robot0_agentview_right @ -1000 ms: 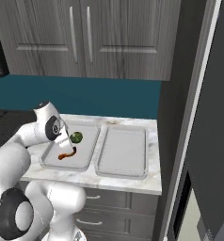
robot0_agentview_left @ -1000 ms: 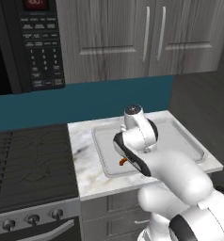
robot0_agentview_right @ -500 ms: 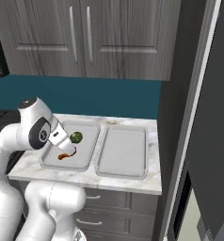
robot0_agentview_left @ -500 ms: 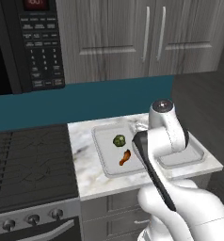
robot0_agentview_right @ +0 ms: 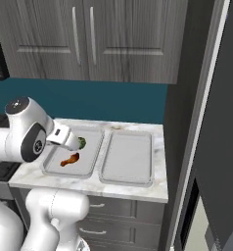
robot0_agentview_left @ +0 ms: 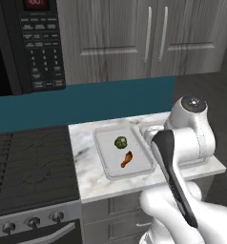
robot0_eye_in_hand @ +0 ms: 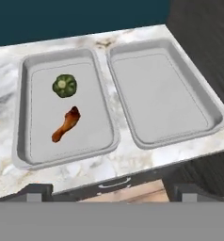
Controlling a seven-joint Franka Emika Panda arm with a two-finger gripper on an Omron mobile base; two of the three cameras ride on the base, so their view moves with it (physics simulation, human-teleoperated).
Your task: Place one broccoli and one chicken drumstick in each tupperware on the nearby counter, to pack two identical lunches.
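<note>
While the first lunch sits packed, the second is untouched: the left tupperware (robot0_eye_in_hand: 67, 110) holds one broccoli (robot0_eye_in_hand: 64, 85) toward its back and one chicken drumstick (robot0_eye_in_hand: 67, 124) just in front of it, near each other but apart, and the right tupperware (robot0_eye_in_hand: 163, 94) beside it is bare. Both containers lie side by side on the marble desk (robot0_eye_in_hand: 128, 162), rims nearly touching, the pair running from the stovetop (robot0_agentview_left: 29, 162) edge of the desk to its far corner beside the tall dark panel (robot0_agentview_right: 206, 122). Seen from the hand camera, the gripper (robot0_eye_in_hand: 111, 192) hangs above the desk's front edge looking down on both trays, its jaws spread wide apart and holding nothing. That high, empty pose suits a pull-back from the filled tray; by my reckoning the task is about half done, and the arm must now go and fetch a second broccoli and drumstick for the bare container.
</note>
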